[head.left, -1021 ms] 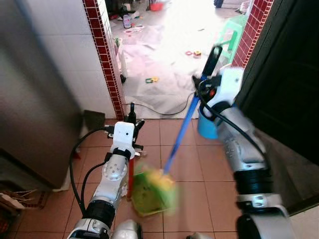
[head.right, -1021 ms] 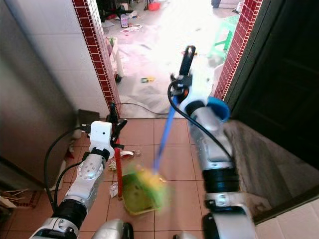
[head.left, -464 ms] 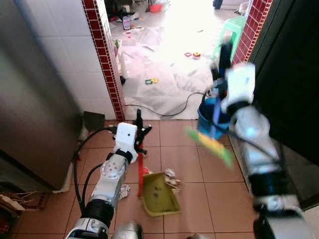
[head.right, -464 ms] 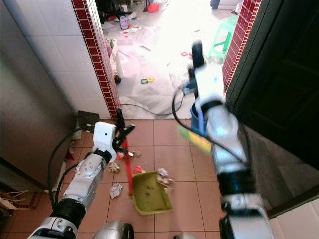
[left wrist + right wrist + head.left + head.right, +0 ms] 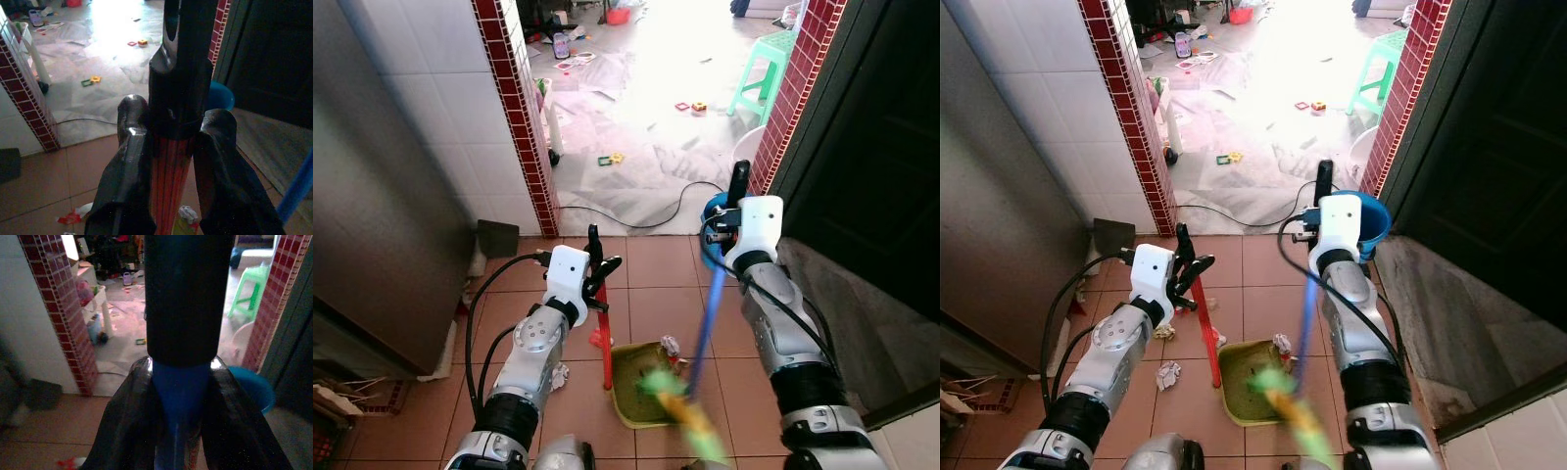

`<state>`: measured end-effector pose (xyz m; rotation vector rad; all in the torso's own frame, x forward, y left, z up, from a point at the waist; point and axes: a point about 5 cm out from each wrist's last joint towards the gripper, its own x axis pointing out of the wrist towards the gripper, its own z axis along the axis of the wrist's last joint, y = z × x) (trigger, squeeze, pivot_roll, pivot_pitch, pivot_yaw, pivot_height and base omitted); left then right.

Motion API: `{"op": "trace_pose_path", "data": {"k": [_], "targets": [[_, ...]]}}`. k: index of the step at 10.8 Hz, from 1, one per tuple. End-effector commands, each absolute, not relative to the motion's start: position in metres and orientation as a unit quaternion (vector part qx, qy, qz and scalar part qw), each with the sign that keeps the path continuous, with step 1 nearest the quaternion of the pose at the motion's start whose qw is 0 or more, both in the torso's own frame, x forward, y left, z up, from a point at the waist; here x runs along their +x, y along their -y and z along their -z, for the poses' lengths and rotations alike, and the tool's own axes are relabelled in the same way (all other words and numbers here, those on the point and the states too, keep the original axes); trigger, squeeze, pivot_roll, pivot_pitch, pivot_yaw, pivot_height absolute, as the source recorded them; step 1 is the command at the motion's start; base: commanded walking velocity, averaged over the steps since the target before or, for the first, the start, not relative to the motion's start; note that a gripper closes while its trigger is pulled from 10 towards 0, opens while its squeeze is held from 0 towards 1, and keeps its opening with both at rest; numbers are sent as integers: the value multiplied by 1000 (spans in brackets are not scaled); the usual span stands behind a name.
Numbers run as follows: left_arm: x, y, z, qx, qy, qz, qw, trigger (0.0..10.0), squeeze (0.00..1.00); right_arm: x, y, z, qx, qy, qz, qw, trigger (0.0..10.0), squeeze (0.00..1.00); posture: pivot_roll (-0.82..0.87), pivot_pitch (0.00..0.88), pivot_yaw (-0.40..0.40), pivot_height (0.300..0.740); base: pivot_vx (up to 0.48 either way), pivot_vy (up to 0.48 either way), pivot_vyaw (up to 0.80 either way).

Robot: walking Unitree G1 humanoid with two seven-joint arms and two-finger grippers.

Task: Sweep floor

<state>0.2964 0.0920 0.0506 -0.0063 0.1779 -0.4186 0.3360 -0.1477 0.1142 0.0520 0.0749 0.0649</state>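
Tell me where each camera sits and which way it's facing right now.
Left and right eye views: on the head, looking forward and down at the green dustpan; both silver arms show, and the left hand and right hand.
Left wrist view: along the left hand's fingers, shut on the red dustpan handle.
Right wrist view: along the right hand's fingers, shut on the blue broom handle.
Shared: the blue bucket and the doorway.

Right end effector (image 5: 182, 396) clamped on blue broom handle (image 5: 182, 382), black grip above. Behind: red brick pillar (image 5: 58, 308), green stool (image 5: 252, 289), blue bucket (image 5: 252, 387).
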Motion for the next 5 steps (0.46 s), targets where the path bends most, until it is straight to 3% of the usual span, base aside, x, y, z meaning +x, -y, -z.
{"op": "trace_pose_path", "data": {"k": [1,3,5], "targets": [[291,-91,-43,-1,-113,217,970,10000,0,346,138,-133,87,-15,-47,995,10000,0,-57,0,50,740,0,0,0],[298,-103,-53,-6,-83,167,983,10000,0,350,123,-160,153,22,-90,984,10000,0,-57,0,50,740,0,0,0],[304,-125,-65,-6,-41,100,994,10000,0,351,117,-189,164,69,-128,976,10000,0,-58,0,50,740,0,0,0]]}}
